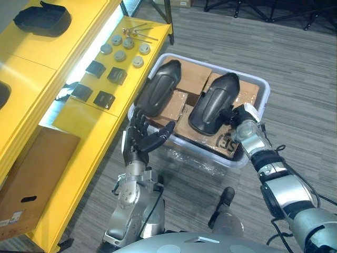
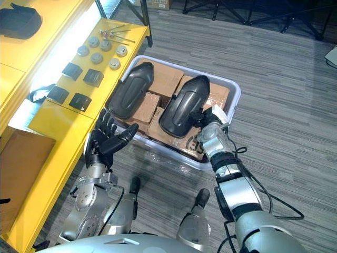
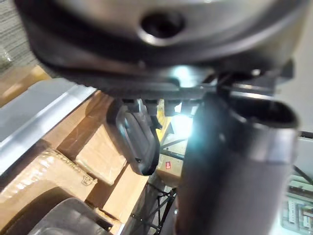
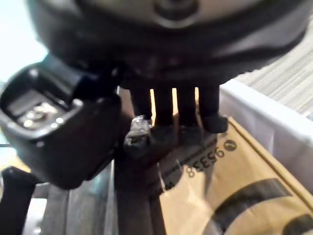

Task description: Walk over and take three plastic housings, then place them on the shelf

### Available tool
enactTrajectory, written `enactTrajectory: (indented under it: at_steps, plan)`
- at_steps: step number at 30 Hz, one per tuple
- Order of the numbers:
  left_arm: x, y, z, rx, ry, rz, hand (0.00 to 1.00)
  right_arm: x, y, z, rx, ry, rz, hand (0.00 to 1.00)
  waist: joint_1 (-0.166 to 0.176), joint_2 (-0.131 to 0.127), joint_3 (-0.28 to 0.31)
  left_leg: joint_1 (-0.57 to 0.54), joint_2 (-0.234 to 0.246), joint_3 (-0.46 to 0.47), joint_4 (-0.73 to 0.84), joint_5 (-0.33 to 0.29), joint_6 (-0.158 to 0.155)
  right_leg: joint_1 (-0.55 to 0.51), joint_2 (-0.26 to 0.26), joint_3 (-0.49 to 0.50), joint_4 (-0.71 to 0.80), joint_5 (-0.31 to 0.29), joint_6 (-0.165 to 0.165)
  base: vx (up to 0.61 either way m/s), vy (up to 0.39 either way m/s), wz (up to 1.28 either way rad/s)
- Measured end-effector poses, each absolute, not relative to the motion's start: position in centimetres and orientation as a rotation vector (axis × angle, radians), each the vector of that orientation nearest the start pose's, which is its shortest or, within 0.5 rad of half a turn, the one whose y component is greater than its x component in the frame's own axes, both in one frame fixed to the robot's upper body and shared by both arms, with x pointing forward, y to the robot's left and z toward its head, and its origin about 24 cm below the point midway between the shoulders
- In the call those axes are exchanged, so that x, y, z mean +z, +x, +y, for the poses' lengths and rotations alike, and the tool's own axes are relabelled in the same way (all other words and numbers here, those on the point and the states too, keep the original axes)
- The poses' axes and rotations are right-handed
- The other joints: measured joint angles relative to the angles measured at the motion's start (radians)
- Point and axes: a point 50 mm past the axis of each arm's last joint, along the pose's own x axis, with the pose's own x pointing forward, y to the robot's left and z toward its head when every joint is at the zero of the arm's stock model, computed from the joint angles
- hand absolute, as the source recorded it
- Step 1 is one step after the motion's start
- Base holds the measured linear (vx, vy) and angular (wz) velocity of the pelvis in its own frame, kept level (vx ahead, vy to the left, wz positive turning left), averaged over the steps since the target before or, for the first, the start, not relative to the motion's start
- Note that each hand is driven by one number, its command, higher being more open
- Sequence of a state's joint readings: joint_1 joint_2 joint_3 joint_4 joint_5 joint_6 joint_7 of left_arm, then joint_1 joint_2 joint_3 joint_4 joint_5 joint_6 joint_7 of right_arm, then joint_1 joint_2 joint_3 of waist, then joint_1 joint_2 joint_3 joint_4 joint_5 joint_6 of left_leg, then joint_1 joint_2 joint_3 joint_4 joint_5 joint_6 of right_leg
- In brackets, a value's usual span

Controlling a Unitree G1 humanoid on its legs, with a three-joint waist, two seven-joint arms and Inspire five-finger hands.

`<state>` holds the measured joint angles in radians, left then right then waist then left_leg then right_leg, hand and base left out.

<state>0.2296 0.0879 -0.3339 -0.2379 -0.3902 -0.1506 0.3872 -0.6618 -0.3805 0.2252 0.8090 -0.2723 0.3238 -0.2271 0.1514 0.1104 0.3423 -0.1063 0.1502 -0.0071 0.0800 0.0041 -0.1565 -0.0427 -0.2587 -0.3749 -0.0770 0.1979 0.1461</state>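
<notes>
Left hand (image 1: 139, 138) hovers released, its fingers spread and thumb standing out, just at the near left edge of the bin (image 1: 261, 87) and holding nothing.

To its left runs the yellow shelf (image 1: 87, 147). On the shelf's upper level, at the far left, lies a third housing (image 1: 42, 21), dark and hollow side up. A cardboard box (image 1: 37, 179) sits on the lower level at the near end. Further along that level are four small black square parts (image 1: 108, 75), then a cluster of round grey discs (image 1: 125, 50), and beyond them a few thin metal pins (image 1: 138, 32).

The bin, of pale clear plastic, stands on the grey carpet floor (image 1: 300, 52) just beside the shelf. Brown cartons (image 1: 193, 77) fill its bottom. Two dark plastic housings lie on them, long and rounded, the left one reaching over the bin's left rim. The left housing (image 1: 160, 87) lies slanted, its near end close to the left hand's fingertips but apart from them. The right housing (image 1: 213, 105) lies beside it with a strip of carton between the two.

At the near right end of the right housing is the right hand (image 1: 237, 117), pressed up against its dark edge; whether it has actually closed on the housing cannot be told.
</notes>
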Motion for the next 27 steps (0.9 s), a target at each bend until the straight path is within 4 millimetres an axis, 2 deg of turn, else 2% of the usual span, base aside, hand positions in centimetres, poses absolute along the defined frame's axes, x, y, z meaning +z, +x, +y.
enactTrajectory:
  at_steps: [8,13,17,21,27]
  plan:
    - [4.5,19.4,12.7,0.154,-0.385,-0.006,1.0,5.1,33.5,-22.0,-0.235,-0.903,0.218,0.0,-0.03,-0.012,0.002,0.031,0.0,0.01,-0.037,0.01,0.001,0.009,0.0,0.003,0.0,0.0,0.0,0.0,-0.002,-0.02]
    - [5.1,19.2,12.9,0.136,-0.377,-0.035,1.0,6.4,32.9,-21.2,-0.269,-0.941,0.051,0.0,-0.049,-0.015,0.001,0.047,0.0,0.02,-0.054,0.015,0.001,0.01,0.0,0.007,0.0,0.0,0.0,0.0,-0.005,-0.05]
    - [5.2,19.3,12.4,0.067,-0.366,-0.029,1.0,6.8,32.5,-20.6,-0.284,-0.953,-0.041,0.0,-0.05,-0.027,-0.014,0.064,0.0,0.033,-0.067,0.018,0.001,0.011,0.0,0.018,0.0,0.0,0.0,0.0,-0.005,-0.08]
    - [4.8,19.4,11.8,-0.034,-0.327,0.022,1.0,6.9,32.4,-20.2,-0.274,-0.982,-0.087,0.0,-0.065,-0.048,-0.048,0.065,0.0,0.036,-0.068,0.018,0.001,0.011,0.0,0.022,0.0,0.0,0.0,0.0,0.0,0.0]
    - [3.7,20.8,9.9,-0.2,-0.255,0.144,1.0,7.2,32.3,-18.9,-0.239,-1.015,-0.184,0.0,-0.072,-0.05,-0.078,0.079,0.001,0.056,-0.066,0.016,-0.001,0.009,0.001,0.05,0.0,0.001,0.001,-0.02,-0.007,-0.09]
